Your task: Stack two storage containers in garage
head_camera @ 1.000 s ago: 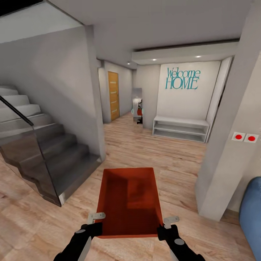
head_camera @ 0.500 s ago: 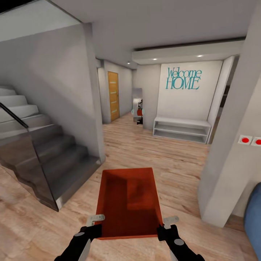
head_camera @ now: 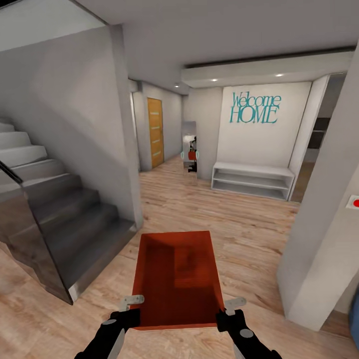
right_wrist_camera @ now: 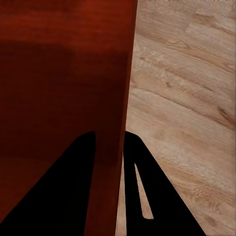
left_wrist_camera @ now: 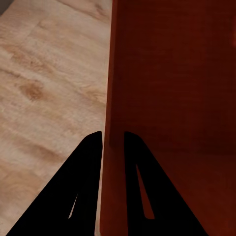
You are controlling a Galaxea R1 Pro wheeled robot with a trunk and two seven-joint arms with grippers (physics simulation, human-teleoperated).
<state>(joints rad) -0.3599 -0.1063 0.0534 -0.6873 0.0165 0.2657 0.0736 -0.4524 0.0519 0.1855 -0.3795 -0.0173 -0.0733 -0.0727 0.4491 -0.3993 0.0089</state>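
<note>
Hallway mirror [head_camera: 189, 149] reflection too small to read.

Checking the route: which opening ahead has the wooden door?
The wooden door is at the corridor's far left, past the staircase; the right-hand opening beside the white shelf has none.

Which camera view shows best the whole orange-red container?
The head view: the storage container appears complete, held between the left gripper and the right gripper. Each wrist view shows just one side wall pinched between dark fingers.
</note>
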